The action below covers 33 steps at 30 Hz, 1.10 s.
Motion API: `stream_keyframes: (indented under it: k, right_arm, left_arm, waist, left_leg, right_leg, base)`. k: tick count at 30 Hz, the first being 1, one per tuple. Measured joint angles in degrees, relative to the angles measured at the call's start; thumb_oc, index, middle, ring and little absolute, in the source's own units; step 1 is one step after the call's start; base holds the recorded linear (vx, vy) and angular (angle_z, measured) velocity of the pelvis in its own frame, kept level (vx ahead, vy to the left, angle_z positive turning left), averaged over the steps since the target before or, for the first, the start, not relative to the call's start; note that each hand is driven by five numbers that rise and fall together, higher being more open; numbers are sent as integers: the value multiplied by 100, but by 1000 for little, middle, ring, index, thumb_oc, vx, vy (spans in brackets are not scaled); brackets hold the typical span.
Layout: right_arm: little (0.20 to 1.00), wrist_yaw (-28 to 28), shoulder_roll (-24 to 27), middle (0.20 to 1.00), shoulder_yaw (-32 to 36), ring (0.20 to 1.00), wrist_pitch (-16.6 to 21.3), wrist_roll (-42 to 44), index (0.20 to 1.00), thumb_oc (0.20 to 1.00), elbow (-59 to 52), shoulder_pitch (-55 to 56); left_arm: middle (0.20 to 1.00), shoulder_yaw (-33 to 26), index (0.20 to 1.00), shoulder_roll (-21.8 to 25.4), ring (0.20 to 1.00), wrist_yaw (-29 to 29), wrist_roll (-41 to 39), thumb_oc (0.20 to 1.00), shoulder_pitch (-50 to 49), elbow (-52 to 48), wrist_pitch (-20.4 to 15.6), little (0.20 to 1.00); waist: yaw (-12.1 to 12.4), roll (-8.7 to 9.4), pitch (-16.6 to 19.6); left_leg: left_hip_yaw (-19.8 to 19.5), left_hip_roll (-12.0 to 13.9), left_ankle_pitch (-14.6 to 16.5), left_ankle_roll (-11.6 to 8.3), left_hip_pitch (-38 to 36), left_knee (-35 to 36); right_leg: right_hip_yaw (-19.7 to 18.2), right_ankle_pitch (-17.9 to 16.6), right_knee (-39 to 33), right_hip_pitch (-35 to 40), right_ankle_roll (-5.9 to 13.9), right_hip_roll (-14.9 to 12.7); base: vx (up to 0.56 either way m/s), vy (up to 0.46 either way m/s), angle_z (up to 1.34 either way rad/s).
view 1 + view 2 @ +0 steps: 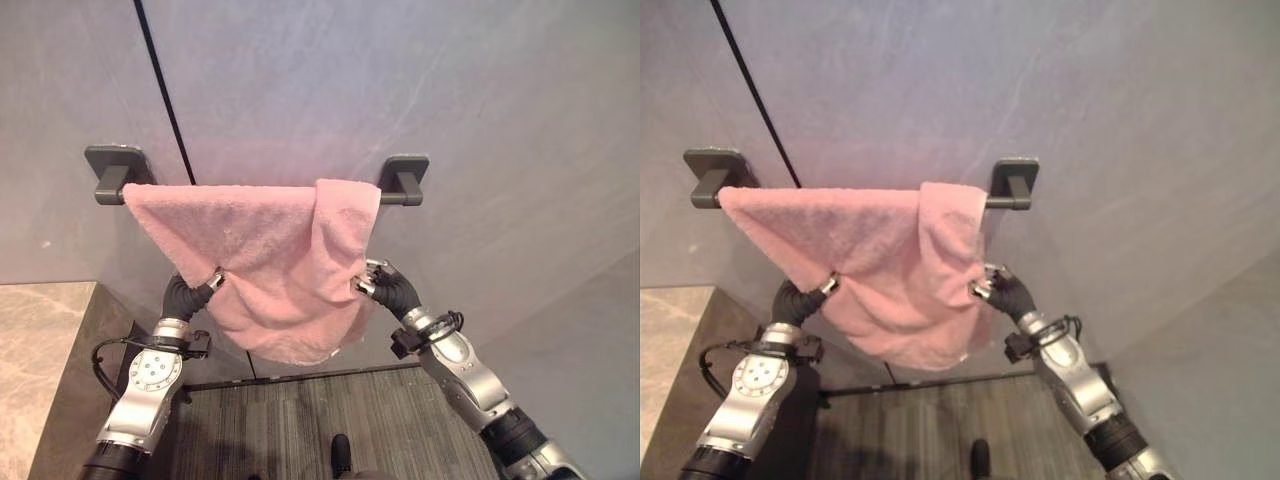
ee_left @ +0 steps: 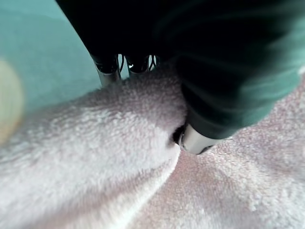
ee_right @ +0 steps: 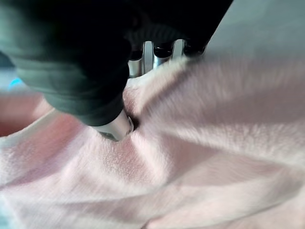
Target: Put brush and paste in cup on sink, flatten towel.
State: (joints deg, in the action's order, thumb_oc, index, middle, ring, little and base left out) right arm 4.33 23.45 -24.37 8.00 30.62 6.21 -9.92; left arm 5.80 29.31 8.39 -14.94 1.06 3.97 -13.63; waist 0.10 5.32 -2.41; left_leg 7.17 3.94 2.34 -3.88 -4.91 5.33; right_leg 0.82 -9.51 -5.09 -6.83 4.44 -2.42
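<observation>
Towel: a pink terry towel (image 1: 270, 270) hangs over the dark grey wall-mounted towel bar (image 1: 402, 184), bunched and uneven. Its right portion is doubled into a thick fold just below the bar's right bracket, and its lower edge sags in a curved pouch beneath the bar.

Left hand: the left hand (image 1: 207, 284) sits below the bar on the towel's left side. In its wrist view the thumb digs into the pile and the fingers (image 2: 108, 71) go over a ridge of cloth, so it pinches the towel.

Right hand: the right hand (image 1: 372, 282) is below the bar's right bracket, at the towel's right edge. Its wrist view shows the thumb pressed into a crease with the fingers (image 3: 148, 55) behind the fabric, likewise nipping the cloth.

Stage: judged from the frames, the flattening step is under way, and the towel is not yet smooth.

Handling: the towel looks soft, light and limp, with a grippy pile that should not slip from a pinch. It will likely slide along the bar if tugged unevenly.

Where to hold: the two lower side edges below the bar seem best, drawn apart and downward so the doubled fold opens.

Risk: a hard downward pull could drag the towel off the bar.
</observation>
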Motion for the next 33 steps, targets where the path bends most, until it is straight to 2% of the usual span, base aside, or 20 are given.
stream_keyframes:
  k: [1, 12, 16, 24, 33]
  right_arm:
    - [1000, -51, -1, 1000, 9, 1000, -17, -1, 1000, 1000, 64, 45]
    - [1000, -56, -89, 1000, 192, 1000, -59, 23, 1000, 1000, 399, 340]
    - [1000, -59, -160, 1000, 347, 1000, -109, 234, 1000, 1000, 832, 526]
    - [1000, -126, -200, 1000, 492, 1000, -204, 229, 1000, 1000, 1426, 474]
    - [1000, -289, -289, 1000, 530, 1000, -317, 226, 1000, 1000, 1970, 483]
  left_arm:
    - [1000, 21, 1000, -47, 1000, -2, 1, 1000, 2, 6, 12, 1000]
    - [1000, 153, 1000, -151, 1000, -30, -159, 1000, -228, 243, 161, 1000]
    - [1000, -13, 1000, -522, 1000, -120, -672, 1000, -585, 589, 171, 1000]
    - [1000, -103, 1000, -551, 1000, -307, -1410, 1000, -801, 1075, 293, 1000]
    - [1000, -108, 1000, -718, 1000, -361, -1877, 1000, -803, 1294, 391, 1000]
  waist:
    - [-23, -15, 7]
    - [-81, -83, 84]
    - [-81, -147, 201]
    - [-30, -197, 384]
    - [9, -266, 386]
  left_leg:
    - [7, -1, 0, 0, -1, 0]
    - [1, 2, -1, 1, 9, 0]
    - [0, -4, 7, 12, 13, 0]
    - [-32, -3, 6, 10, 73, 24]
    - [-54, -13, -1, 11, 88, 0]
  right_leg:
    - [-6, 4, 0, -3, 5, 0]
    - [-5, -4, 0, -12, -15, 2]
    - [-3, -2, 0, -14, -12, -6]
    - [21, 41, -18, -23, -26, -12]
    - [105, 34, -25, -20, -32, -37]
  base:
    - [0, 0, 0]
    - [0, 0, 0]
    - [0, 0, 0]
    - [-1, 1, 2]
    - [-3, 2, 2]
